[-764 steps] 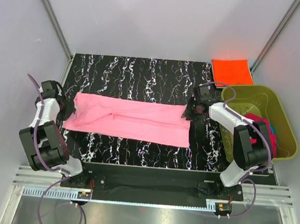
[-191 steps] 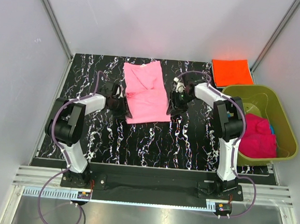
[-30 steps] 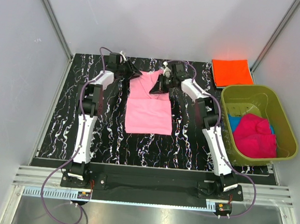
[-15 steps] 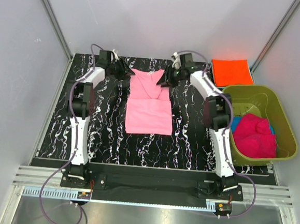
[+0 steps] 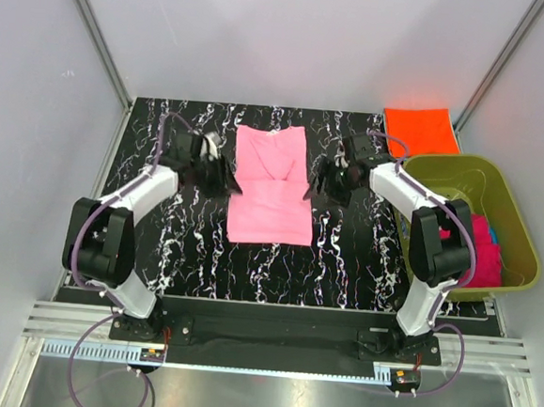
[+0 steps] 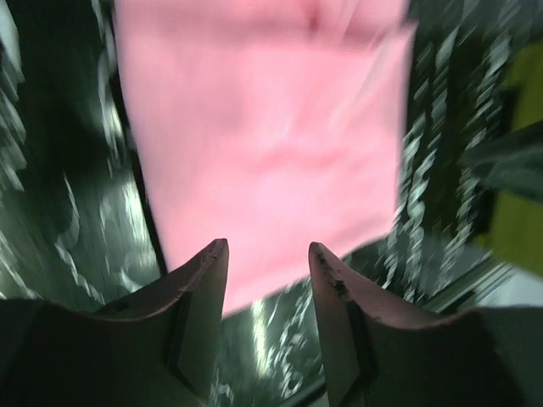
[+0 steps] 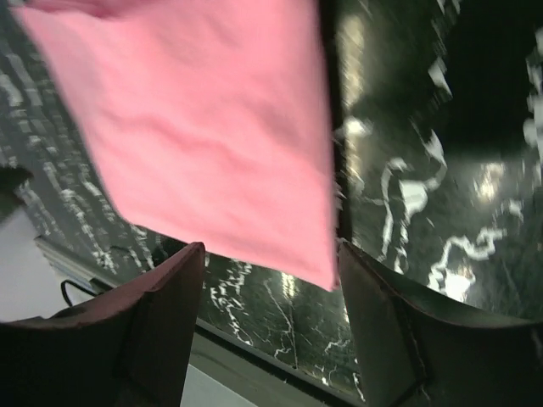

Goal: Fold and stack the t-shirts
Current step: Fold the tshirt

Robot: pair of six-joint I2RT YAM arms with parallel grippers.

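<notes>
Fingers (image 6: 197,315) left and right stand apart, empty, flanking pink t-shirt (image 5: 272,185); olive tub (image 5: 521,229) near orange t-shirt (image 5: 419,130).

This is a robot lab's test booth: plain white panel walls (image 5: 295,36) on metal posts (image 5: 97,37) enclose a black marbled table (image 5: 248,272) (cables (image 5: 85,368) trail past an aluminium rail (image 5: 269,362) in front).
</notes>
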